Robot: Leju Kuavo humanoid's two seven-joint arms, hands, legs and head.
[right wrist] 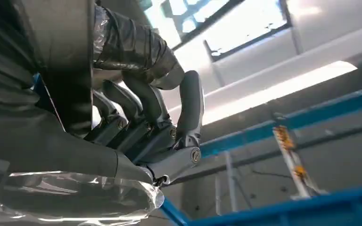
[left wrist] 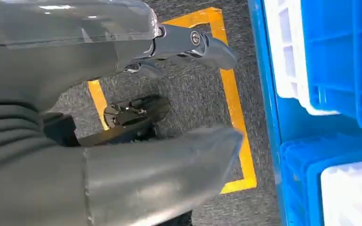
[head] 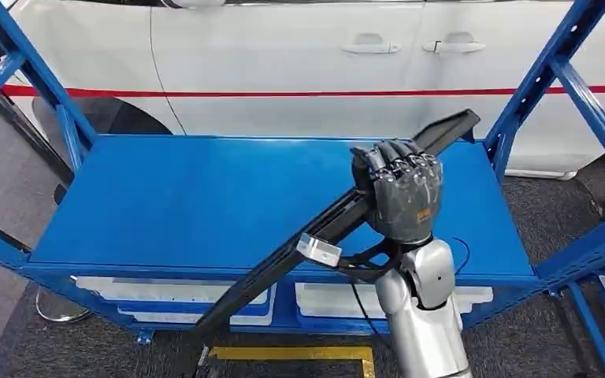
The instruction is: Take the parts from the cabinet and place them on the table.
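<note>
A long black strip-shaped part [head: 315, 228] runs slantwise from the back right of the blue cabinet shelf [head: 189, 197] down past its front edge. The small white box [head: 319, 250] near its middle is my right wrist camera. My right hand [head: 400, 193] grips the part above the shelf, fingers wrapped round it and knuckles toward me. In the right wrist view the dark fingers [right wrist: 141, 103] curl around the black part [right wrist: 61, 52]. My left hand [left wrist: 136, 117] hangs low over the floor; its thumb [left wrist: 169, 174] and fingers [left wrist: 198, 47] are apart with nothing held.
Blue uprights [head: 547, 79] frame the shelf on both sides. White trays [head: 165, 290] sit on the level below, and blue and white bins [left wrist: 339, 56] stand beside my left hand. A white car [head: 283, 55] stands behind. Yellow tape [head: 299, 354] marks the grey floor.
</note>
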